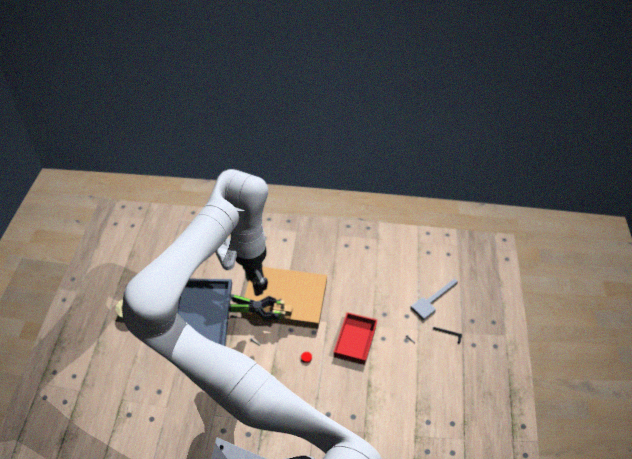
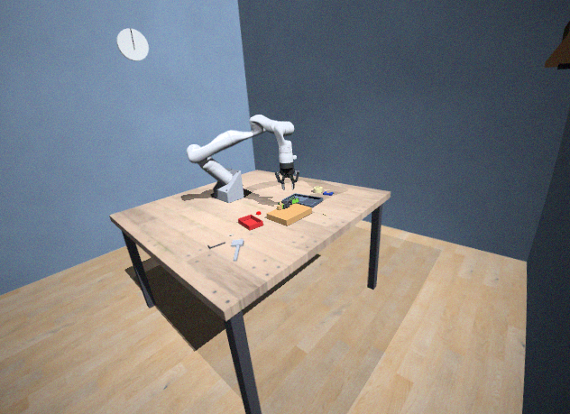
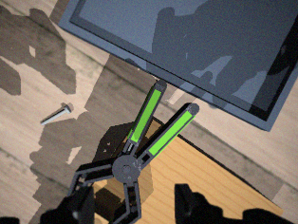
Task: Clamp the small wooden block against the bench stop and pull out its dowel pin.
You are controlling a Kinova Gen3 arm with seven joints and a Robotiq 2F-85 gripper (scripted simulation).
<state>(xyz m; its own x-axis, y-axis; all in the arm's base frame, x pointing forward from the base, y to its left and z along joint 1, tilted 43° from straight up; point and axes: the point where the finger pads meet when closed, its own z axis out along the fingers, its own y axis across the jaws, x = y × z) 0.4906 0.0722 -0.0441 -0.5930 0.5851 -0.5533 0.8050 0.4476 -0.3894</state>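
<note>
The spring clamp (image 1: pixel 253 306) (image 2: pixel 289 201) (image 3: pixel 153 122) has green handles and black jaws. It lies at the near left corner of the tan bench board (image 1: pixel 302 290) (image 2: pixel 290 214) (image 3: pixel 209 182), with its handles pointing toward the grey tray (image 1: pixel 204 305) (image 3: pixel 199 47). The small wooden block (image 1: pixel 285 308) shows at the clamp's jaws, partly hidden by them. I cannot make out the pin or the stop. My gripper (image 1: pixel 259 286) (image 2: pixel 286 184) (image 3: pixel 134 202) hangs above the clamp, fingers about half open, with nothing between them.
A red tray (image 1: pixel 355 337) (image 2: pixel 251 222) and a red disc (image 1: pixel 305 356) lie near the board. A grey mallet (image 1: pixel 431 301) (image 2: pixel 236 248), an Allen key (image 1: pixel 449 332) and a screw (image 1: pixel 408 338) lie to the right. Another screw (image 3: pixel 56 114) lies beside the board.
</note>
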